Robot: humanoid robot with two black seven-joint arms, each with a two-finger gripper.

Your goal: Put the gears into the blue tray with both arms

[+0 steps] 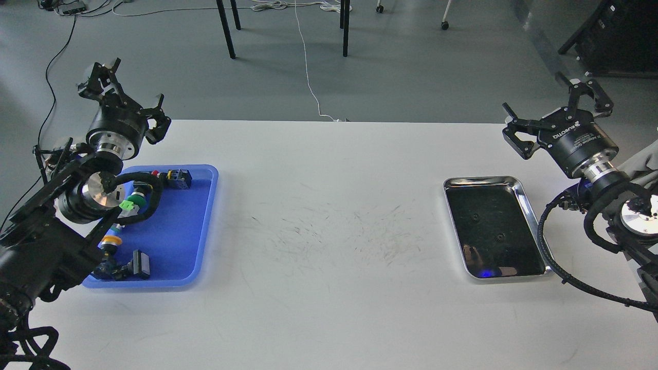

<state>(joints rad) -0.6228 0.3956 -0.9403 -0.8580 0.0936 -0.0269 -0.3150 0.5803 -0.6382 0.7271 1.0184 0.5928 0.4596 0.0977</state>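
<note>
Now the right gripper (558, 110), released like the left gripper (123, 92), is needing a straight-down approach onto the nearer gear (476, 216) in the silver tray (529, 226).

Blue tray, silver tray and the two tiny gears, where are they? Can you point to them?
blue tray (177, 241), head view, bare floor near its right side.
silver tray (530, 218), head view, shiny right rim.
farther gear (476, 217), head view, on the disc.
nearer gear (499, 237), head view, on the disc.

Glossy blue plastic on the blue tray (198, 221); mirror-bright metal rim on the silver tray (529, 216), dark inside. Matt white table (329, 308), scuffed grey mid-surface. Matt black gears (476, 217).
</note>
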